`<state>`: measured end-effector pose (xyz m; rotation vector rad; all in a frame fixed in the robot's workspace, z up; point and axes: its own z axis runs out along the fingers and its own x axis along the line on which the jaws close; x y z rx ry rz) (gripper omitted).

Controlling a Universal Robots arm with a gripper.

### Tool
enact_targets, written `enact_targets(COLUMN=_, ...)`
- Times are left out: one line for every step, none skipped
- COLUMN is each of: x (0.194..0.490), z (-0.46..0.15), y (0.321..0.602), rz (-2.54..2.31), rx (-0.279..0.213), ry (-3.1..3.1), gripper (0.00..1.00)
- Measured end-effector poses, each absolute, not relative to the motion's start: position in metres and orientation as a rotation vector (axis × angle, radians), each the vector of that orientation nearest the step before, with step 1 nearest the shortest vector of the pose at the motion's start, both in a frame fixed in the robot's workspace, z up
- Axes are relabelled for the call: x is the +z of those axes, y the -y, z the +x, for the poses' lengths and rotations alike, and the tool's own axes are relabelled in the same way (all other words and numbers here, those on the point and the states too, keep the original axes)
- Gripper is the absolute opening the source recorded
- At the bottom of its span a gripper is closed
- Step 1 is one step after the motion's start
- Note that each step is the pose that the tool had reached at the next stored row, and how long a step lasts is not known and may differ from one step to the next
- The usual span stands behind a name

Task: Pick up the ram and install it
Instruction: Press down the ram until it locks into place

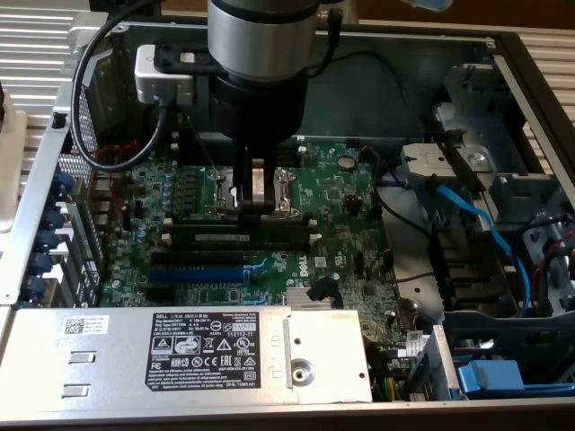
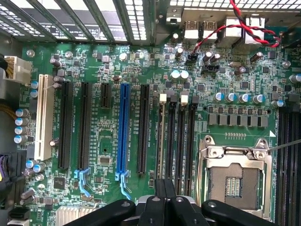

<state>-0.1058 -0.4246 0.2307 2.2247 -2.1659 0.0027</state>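
We judge the task far along: the ram (image 1: 244, 235) already lies lengthwise in one of the black memory slots (image 2: 175, 139) on the motherboard (image 1: 337, 211), though we cannot tell whether it is fully clipped home. The gripper (image 1: 256, 203) hangs just above it with fingers drawn together on nothing (the stick sits directly beneath their tips, touching or nearly so).
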Motion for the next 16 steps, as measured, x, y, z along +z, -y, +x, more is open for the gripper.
enact_targets(x=0.2306, z=-0.1058, y=0.4246, rz=2.225, rx=0.003, ry=2.165, gripper=0.10)
enact_targets(x=0.2306, z=-0.1058, y=0.4246, rz=2.226, rx=0.003, ry=2.165, gripper=0.10)
enact_targets(x=0.2305, z=-0.1058, y=0.4246, rz=2.227, rx=0.003, ry=2.164, gripper=0.10)
enact_targets(x=0.2305, z=-0.1059, y=0.4246, rz=2.227, rx=0.003, ry=2.164, gripper=0.10)
enact_targets(x=0.2305, z=-0.1060, y=0.4246, rz=2.228, rx=0.003, ry=2.163, gripper=0.10)
enact_targets(x=0.2304, z=-0.1062, y=0.4245, rz=2.228, rx=0.003, ry=2.163, gripper=0.10)
enact_targets(x=0.2304, z=-0.1064, y=0.4245, rz=2.229, rx=0.003, ry=2.162, gripper=0.10)
enact_targets(x=0.2304, z=-0.1064, y=0.4245, rz=2.229, rx=0.003, ry=2.162, gripper=0.10)
enact_targets(x=0.2304, z=-0.1065, y=0.4246, rz=2.229, rx=0.003, ry=2.162, gripper=0.10)
enact_targets(x=0.2304, z=-0.1065, y=0.4246, rz=2.229, rx=0.003, ry=2.161, gripper=0.10)
enact_targets(x=0.2303, z=-0.1066, y=0.4246, rz=2.229, rx=0.003, ry=2.161, gripper=0.10)
enact_targets(x=0.2303, z=-0.1067, y=0.4247, rz=2.229, rx=0.003, ry=2.161, gripper=0.10)
enact_targets(x=0.2301, z=-0.1067, y=0.4247, rz=2.229, rx=0.003, ry=2.161, gripper=0.10)
enact_targets(x=0.2300, z=-0.1067, y=0.4246, rz=2.229, rx=0.003, ry=2.161, gripper=0.10)
enact_targets(x=0.2298, z=-0.1066, y=0.4246, rz=2.229, rx=0.003, ry=2.161, gripper=0.10)
enact_targets(x=0.2296, z=-0.1066, y=0.4246, rz=2.230, rx=0.003, ry=2.161, gripper=0.10)
